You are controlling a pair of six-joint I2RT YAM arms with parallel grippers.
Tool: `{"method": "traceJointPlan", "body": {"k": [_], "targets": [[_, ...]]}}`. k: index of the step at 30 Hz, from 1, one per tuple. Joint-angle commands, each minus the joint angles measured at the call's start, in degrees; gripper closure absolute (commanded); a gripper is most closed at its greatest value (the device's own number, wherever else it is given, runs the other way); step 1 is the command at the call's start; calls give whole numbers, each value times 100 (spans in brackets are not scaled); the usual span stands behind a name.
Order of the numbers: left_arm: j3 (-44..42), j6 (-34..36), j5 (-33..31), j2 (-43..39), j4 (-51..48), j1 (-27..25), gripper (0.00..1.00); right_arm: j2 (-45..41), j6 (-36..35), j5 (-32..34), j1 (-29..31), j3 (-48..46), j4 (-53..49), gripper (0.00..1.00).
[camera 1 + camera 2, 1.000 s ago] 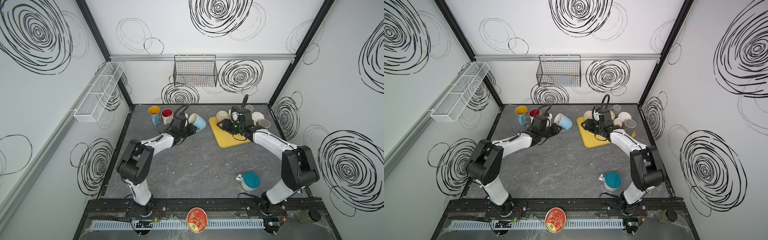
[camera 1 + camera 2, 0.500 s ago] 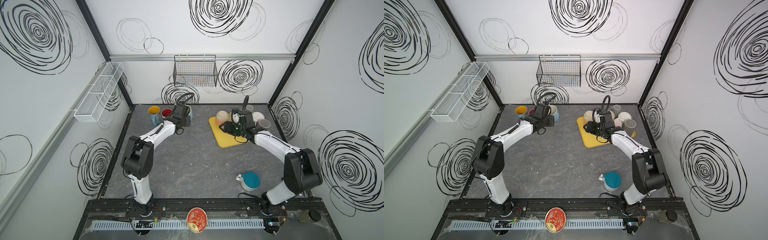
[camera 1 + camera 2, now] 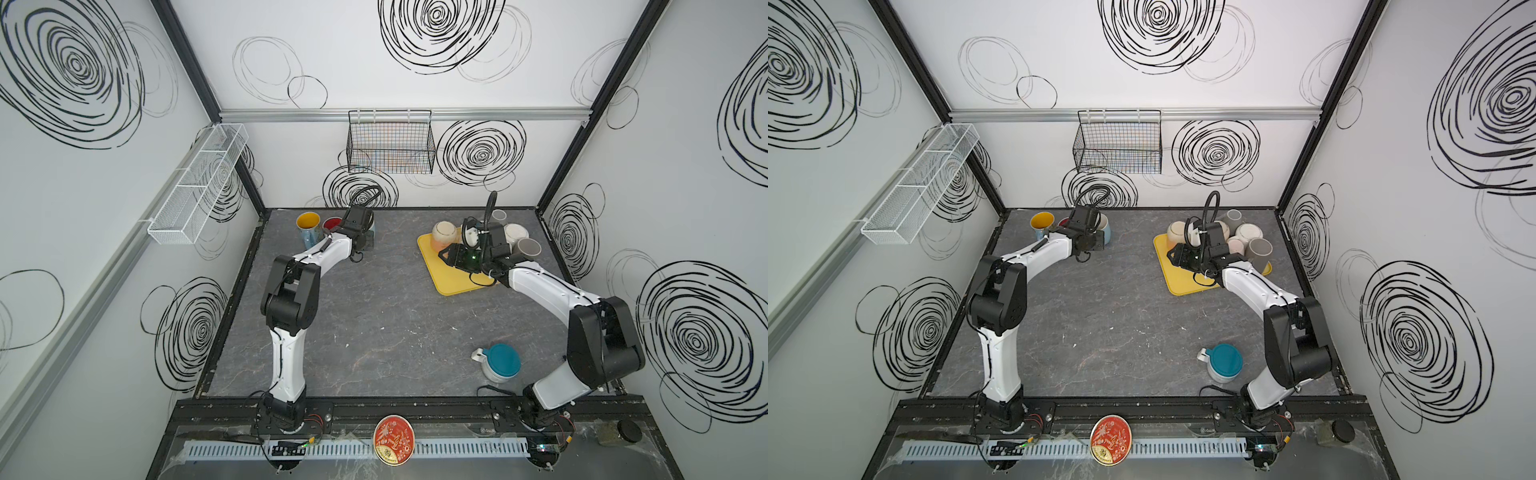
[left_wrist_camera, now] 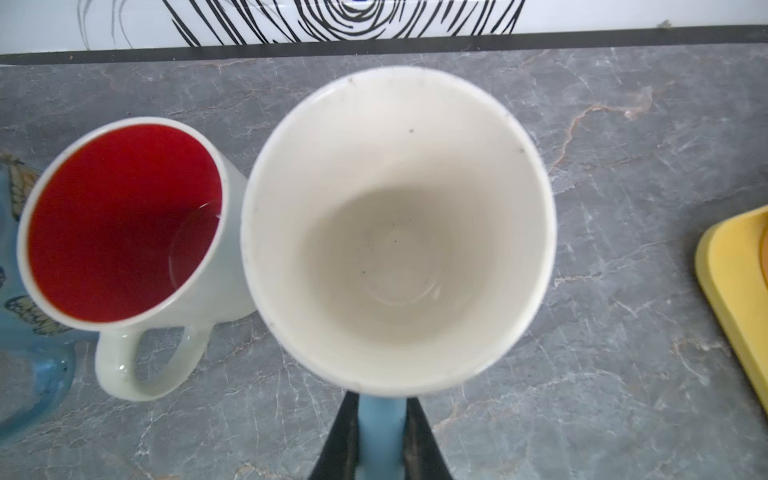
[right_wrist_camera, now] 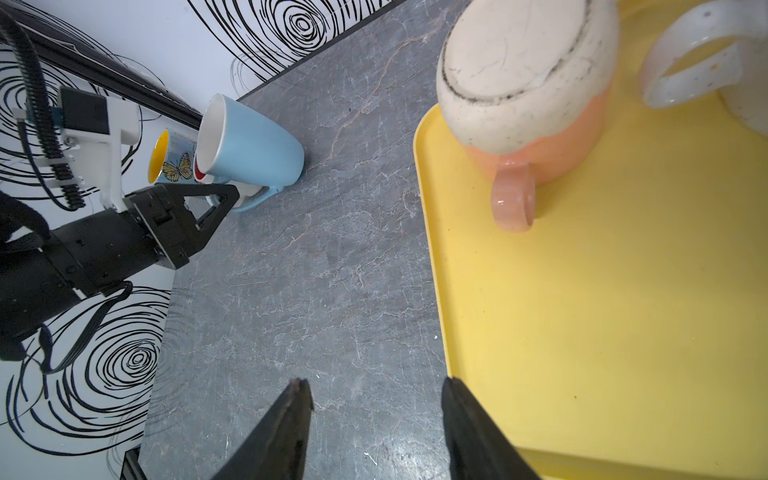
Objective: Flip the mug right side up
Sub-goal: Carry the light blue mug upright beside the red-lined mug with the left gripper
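In both top views the yellow tray (image 3: 455,284) lies on the grey table (image 3: 374,332) toward the back right. The light blue mug (image 3: 1106,232) stands well to the tray's left near the back wall, mouth up. A red-lined mug (image 3: 331,223) and a yellow-lined mug (image 3: 308,224) stand farther from the tray. The left gripper (image 3: 1092,245) sits against the light blue mug. The right gripper (image 3: 444,255) hovers at the tray's left edge, near an upside-down cream-and-peach mug (image 3: 444,235) on the tray's back corner. A teal-topped cup (image 3: 500,363) sits on the table well in front of the tray. In the left wrist view the light blue mug shows its white inside from above, and the left jaws are closed on its handle (image 4: 381,440). The red-lined mug is just beside it, on the side away from the tray. Whether its base rests on the table cannot be told. In the right wrist view the right jaws stand apart with nothing between them, one over bare table, the other over the tray's rim. The cream-and-peach mug sits bottom-up on the tray. Across bare table from the tray, the left gripper pinches the light blue mug's handle.
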Motion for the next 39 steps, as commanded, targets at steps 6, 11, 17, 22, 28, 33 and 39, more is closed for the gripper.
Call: {"method": "traceJointPlan", "body": {"k": [6,11,17,22,28,33,39], "targets": [[559,156,-159,216,503,161,100,220,-109,-76,-23,77,22,45],[705,284,-433,378,455,161,100,306,-109,-90,-23,104,13,45],[808,392,-730,504,326,166,100,328,-115,-58,-30,93,-5,45],[814,400,-939,552,229,187,100,365,-117,-60,-36,104,-6,45],[814,388,-979,519,230,199,94,399,-115,-57,-36,122,-23,45],[736,364,-1022,410,299,186,72,417,-108,-50,-30,123,-39,45],[709,312,-971,280,281,182,62,405,-117,-24,-30,130,-90,45]]}}
